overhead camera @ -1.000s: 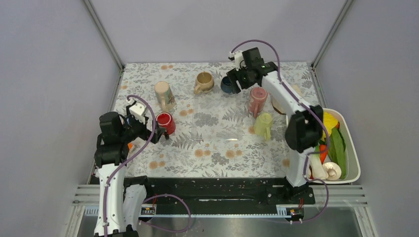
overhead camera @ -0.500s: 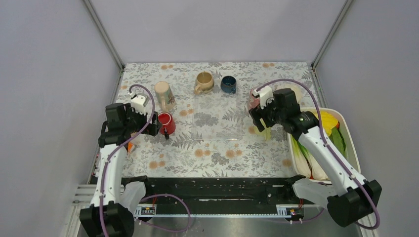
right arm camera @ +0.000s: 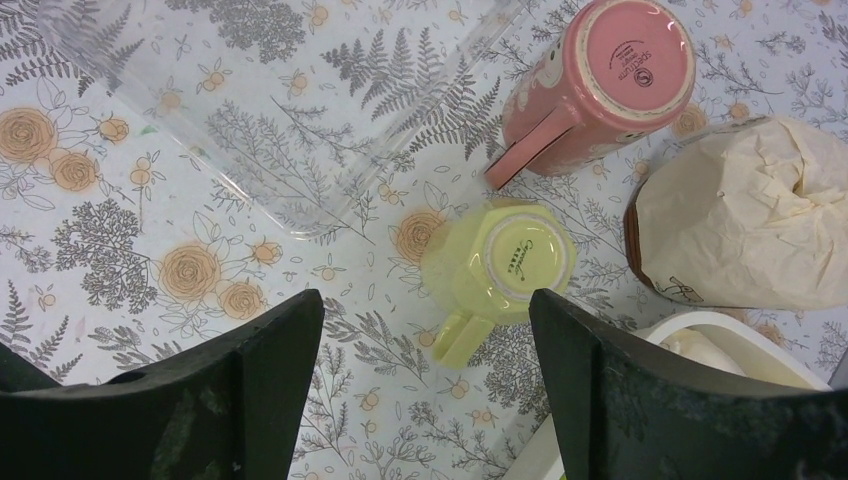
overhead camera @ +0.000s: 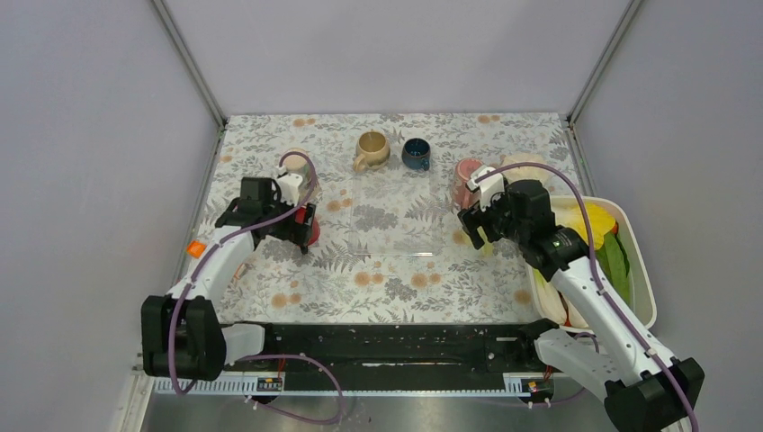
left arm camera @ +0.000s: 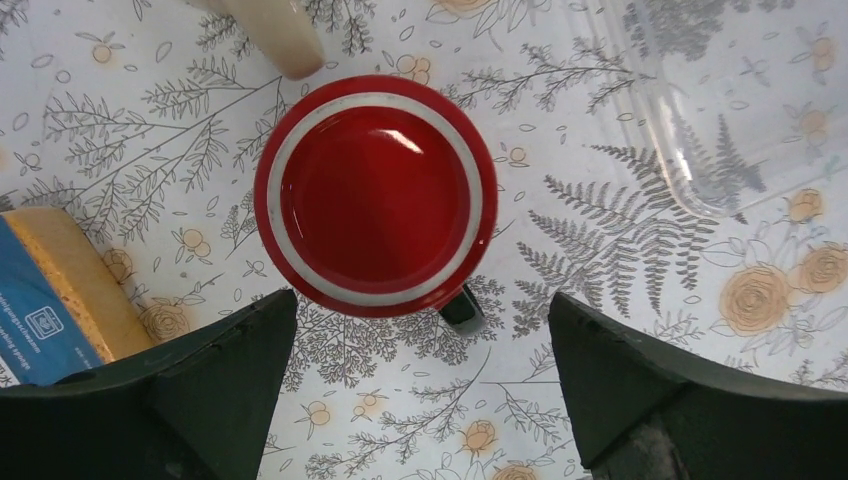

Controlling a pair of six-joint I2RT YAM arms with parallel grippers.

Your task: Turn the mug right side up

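Whereas a second ago my right arm was stretched to the far edge beside the blue mug, it has since swung back. My right gripper now hangs directly above the yellow mug, jaws spread wide and holding nothing. The blue mug stands alone, apparently mouth up, so I judge that one finished and the red one next. My left gripper has likewise come in from the left. It is poised over the red mug, jaws apart and empty. The red mug's white-ringed face seems to be its base, though I cannot be certain.

Yellow mug: right side of the table, just near of the pink mug and close to a corner of the clear tray. It is inverted, with stamped base up, mouth down on the table and long axis vertical. Its handle points roughly toward the near edge. The pink mug also shows a stamped base. Neither gripper touches a mug, so the grasp and the half-turn are not yet begun.
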